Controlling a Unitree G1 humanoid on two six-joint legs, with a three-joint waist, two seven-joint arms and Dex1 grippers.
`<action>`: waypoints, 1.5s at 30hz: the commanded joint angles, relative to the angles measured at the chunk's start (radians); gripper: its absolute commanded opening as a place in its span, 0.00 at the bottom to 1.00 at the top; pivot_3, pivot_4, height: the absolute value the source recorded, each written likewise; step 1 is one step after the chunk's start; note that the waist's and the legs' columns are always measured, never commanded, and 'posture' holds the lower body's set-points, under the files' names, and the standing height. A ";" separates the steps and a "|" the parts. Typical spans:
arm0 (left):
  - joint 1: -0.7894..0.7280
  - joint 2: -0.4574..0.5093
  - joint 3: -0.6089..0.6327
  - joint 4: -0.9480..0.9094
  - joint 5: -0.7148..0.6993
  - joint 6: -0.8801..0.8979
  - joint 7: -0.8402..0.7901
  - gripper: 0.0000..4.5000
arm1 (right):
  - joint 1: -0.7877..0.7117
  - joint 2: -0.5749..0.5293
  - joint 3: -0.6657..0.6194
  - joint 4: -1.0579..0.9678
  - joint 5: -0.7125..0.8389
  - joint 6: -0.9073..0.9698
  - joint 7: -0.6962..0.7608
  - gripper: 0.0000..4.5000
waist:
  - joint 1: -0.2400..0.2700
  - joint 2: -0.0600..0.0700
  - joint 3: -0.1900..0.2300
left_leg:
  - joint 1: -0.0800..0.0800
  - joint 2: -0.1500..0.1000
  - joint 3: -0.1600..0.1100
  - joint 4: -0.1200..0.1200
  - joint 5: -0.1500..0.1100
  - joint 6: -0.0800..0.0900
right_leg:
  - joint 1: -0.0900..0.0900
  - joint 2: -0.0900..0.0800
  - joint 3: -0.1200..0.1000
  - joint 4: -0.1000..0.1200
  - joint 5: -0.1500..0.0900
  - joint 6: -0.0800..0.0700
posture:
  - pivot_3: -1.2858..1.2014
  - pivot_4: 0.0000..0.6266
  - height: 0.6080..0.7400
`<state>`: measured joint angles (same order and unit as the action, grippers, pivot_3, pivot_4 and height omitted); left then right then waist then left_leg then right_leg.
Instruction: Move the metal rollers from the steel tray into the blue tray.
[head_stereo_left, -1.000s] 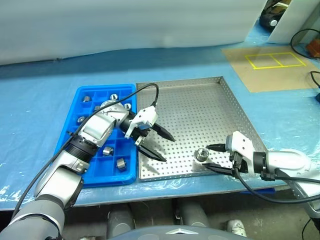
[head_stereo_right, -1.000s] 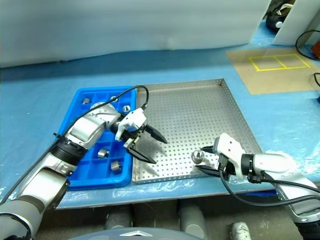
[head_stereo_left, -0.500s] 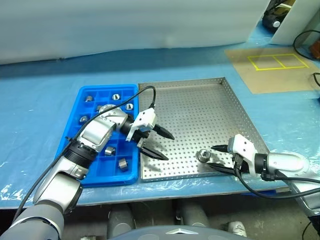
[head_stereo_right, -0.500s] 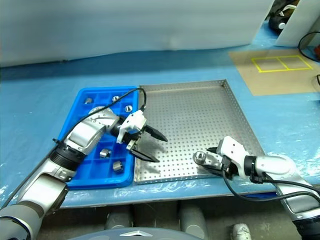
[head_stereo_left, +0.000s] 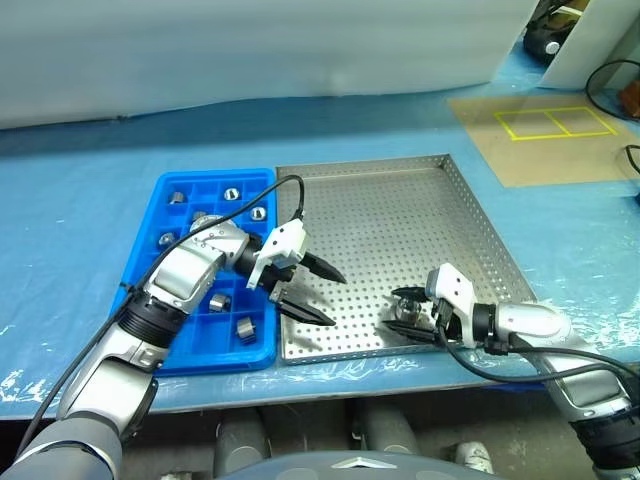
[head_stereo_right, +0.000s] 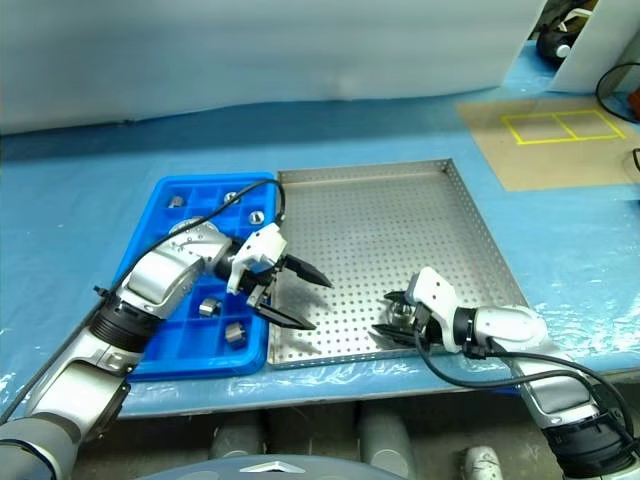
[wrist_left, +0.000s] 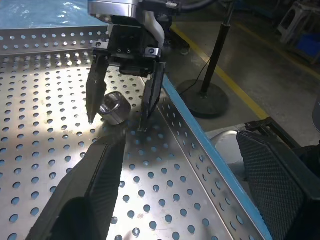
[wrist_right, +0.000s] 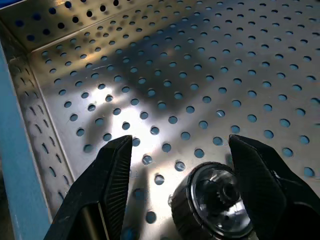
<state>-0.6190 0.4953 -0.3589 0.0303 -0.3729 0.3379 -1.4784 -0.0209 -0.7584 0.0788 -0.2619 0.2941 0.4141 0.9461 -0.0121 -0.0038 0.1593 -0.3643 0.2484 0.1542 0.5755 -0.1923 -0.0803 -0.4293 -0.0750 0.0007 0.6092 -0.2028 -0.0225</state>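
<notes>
Straddling the last small silver metal roller (head_stereo_left: 405, 312) near the perforated square steel tray's (head_stereo_left: 420, 165) front rim, right gripper (head_stereo_left: 405, 314) stands wide, not yet gripping. Risk, my judgement: uneven closing could roll the roller away toward the left gripper (head_stereo_left: 318, 292), also wide and empty.

Head stereo pair looks down over steel tray (head_stereo_left: 400, 220); wrist cameras close, sharing roller (wrist_left: 115, 108).

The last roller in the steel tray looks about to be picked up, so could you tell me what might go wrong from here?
The roller sits between the open right gripper fingers, nearer one finger in the right wrist view, so closing may nudge or roll it instead of clamping it. It also lies near the steel tray front rim, which the lower finger might catch.
</notes>
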 joint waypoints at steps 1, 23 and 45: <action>-0.001 0.010 0.032 -0.039 -0.021 0.008 0.005 0.83 | -0.004 -0.037 -0.032 0.047 -0.019 -0.003 0.006 0.61 | 0.002 0.000 0.000 | 0.000 0.000 0.000 0.000 0.000 0.000 | 0.000 0.000 0.000 0.000 0.000 0.000 | 0.40 0.24 1.00; 0.000 0.044 0.095 -0.043 -0.045 0.045 0.027 0.83 | -0.108 0.036 -0.007 0.010 -0.032 -0.044 -0.012 0.30 | -0.002 0.000 0.000 | 0.000 0.000 0.000 -0.001 0.000 0.000 | 0.000 0.000 0.000 0.000 0.000 0.000 | 0.42 0.24 1.00; 0.390 0.484 0.705 -0.359 -0.225 0.322 0.250 0.83 | -0.975 0.736 0.361 0.686 -0.078 -0.405 0.354 0.30 | 0.082 -0.001 0.002 | -0.009 0.009 -0.007 -0.010 0.009 -0.016 | -0.018 0.002 -0.015 0.012 -0.004 -0.009 | 0.64 0.24 1.00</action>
<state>-0.2403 0.9583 0.2633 -0.2814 -0.5720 0.6459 -1.2515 -0.9712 -0.0526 0.4189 0.4089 0.2138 0.0630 1.2710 0.0701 -0.0049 0.1612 -0.3735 0.2580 0.1469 0.5643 -0.1830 -0.0966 -0.4476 -0.0734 -0.0163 0.6208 -0.2075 -0.0328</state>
